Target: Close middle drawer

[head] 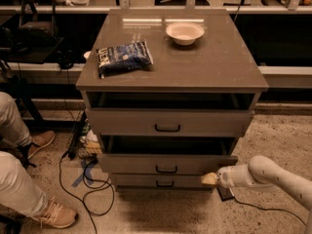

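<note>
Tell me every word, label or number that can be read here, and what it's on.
Nothing can be quoted.
Bag: white print on the blue wrapper, too blurred to read.
Bowl: no text seen.
Middle drawer: no text seen on its front, only a black handle.
Gripper: no label seen; it is at the lower right corner of the middle drawer front.

A lab was suggested by cables strewn on speckled floor, workbenches behind, and the hand held low beside the cabinet.
</note>
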Robot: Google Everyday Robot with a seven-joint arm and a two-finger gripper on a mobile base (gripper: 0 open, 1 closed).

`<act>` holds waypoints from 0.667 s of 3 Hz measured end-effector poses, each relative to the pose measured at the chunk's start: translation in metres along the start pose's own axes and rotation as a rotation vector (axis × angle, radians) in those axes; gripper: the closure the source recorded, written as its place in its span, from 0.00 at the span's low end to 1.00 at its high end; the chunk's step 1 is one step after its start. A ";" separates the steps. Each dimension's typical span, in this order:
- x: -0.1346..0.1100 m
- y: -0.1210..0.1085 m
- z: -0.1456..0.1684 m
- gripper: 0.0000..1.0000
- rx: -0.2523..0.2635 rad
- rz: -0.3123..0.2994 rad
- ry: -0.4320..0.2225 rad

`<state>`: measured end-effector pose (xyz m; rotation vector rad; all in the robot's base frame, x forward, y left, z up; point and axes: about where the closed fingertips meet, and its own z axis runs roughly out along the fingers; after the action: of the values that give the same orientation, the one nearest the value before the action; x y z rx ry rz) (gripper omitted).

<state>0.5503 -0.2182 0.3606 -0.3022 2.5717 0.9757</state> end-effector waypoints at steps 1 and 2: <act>-0.031 -0.022 -0.013 1.00 0.054 0.003 -0.136; -0.054 -0.031 -0.020 1.00 0.078 -0.012 -0.212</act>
<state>0.6044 -0.2505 0.3783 -0.1821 2.4052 0.8525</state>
